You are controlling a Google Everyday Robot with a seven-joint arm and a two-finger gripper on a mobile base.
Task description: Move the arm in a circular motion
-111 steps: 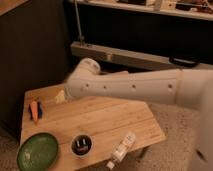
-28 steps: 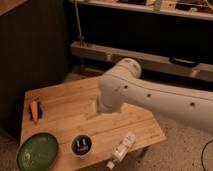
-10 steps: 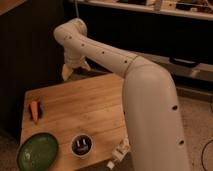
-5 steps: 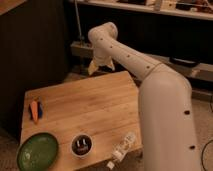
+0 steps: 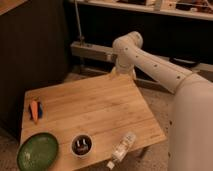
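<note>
The arm point(image 5: 160, 70) is a thick glossy white tube with small dark dots. It rises from the lower right to a rounded joint point(image 5: 127, 46) above the table's far edge. From that joint a short segment drops to the pale gripper point(image 5: 116, 73), which hangs just beyond the far right corner of the wooden table point(image 5: 95, 107). The gripper touches nothing on the table.
On the table lie an orange and blue object point(image 5: 34, 111) at the left, a green plate point(image 5: 37, 151) and a dark bowl point(image 5: 81, 145) at the front, and a toppled clear bottle point(image 5: 122, 148) near the front right edge. A metal rail point(image 5: 92, 51) and dark shelving stand behind.
Over the last second the arm's upper joint and gripper have swung from behind the table's middle toward the far right, staying behind the back edge. The table's objects have not moved.
</note>
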